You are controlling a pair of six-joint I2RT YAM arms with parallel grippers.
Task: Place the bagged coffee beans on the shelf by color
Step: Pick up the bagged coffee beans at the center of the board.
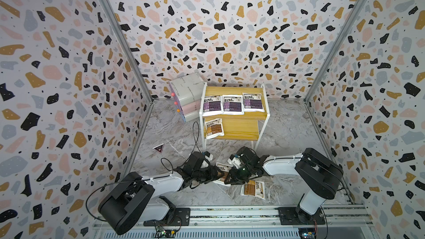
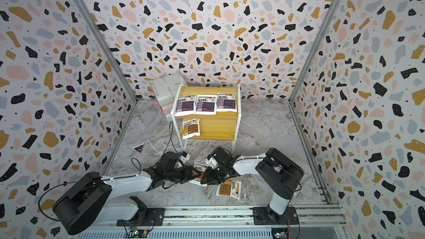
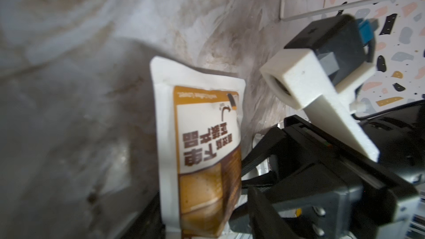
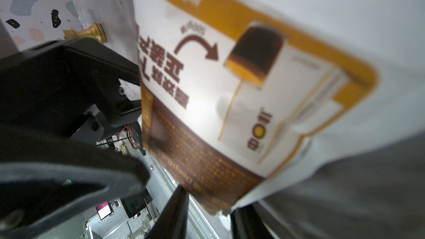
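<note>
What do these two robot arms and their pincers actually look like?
Both match: the left arm and right arm have smooth white shells between bulky black joint housings. The left gripper and right gripper are black, with angular tapering fingers. Each wrist carries a white camera bracket, and thin black cables loop off the left arm.

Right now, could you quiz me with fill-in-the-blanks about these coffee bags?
The shelf has ___ purple pouches on its top tier. The lower-tier pouch has a ___ label, not purple. Brown pouches off the shelf number ___: the raised pouch and the tabletop pouch. Missing: three; brown; two.
</note>
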